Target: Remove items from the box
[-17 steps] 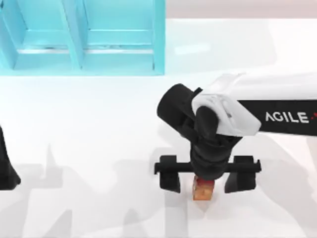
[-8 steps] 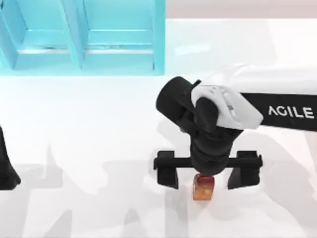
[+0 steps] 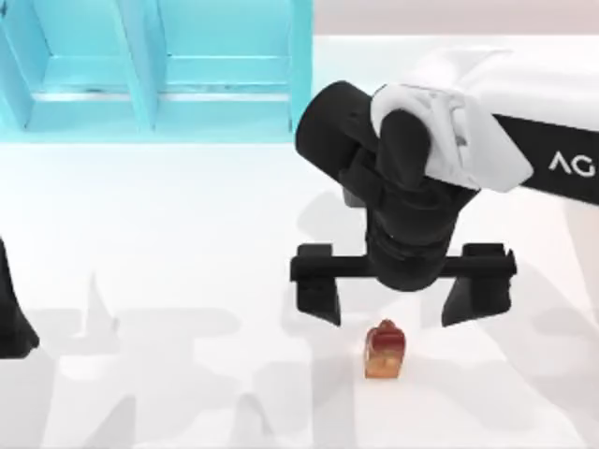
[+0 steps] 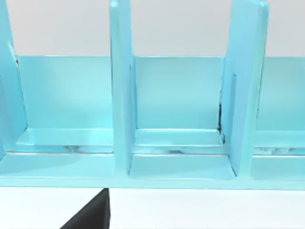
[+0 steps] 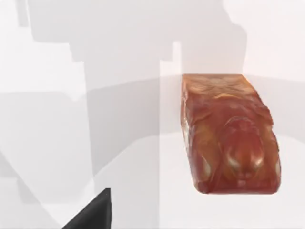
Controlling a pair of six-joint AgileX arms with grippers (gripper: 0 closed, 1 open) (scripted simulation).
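Nearest the front edge of the white table [image 3: 187,243], slightly right of centre, stands the small orange-red carton-shaped block [image 3: 385,350], upright and alone on the bare surface, well outside the box. The right wrist view looks straight down on it.

Just behind and above it hangs the right gripper [image 3: 403,304], its two black fingers spread wide, one to either side of the block, touching nothing and holding nothing. The white right arm reaches in from the table's right side.

At the left edge, a dark piece of the left arm [image 3: 13,309] sits parked; I cannot tell how its fingers stand.

Farthest back, at the rear left, is the turquoise box [image 3: 154,70] with upright dividers. Its visible compartments look bare.

The block appears set down and released. Next, I judge, the arm must clear away and any remaining item be fetched from the box.
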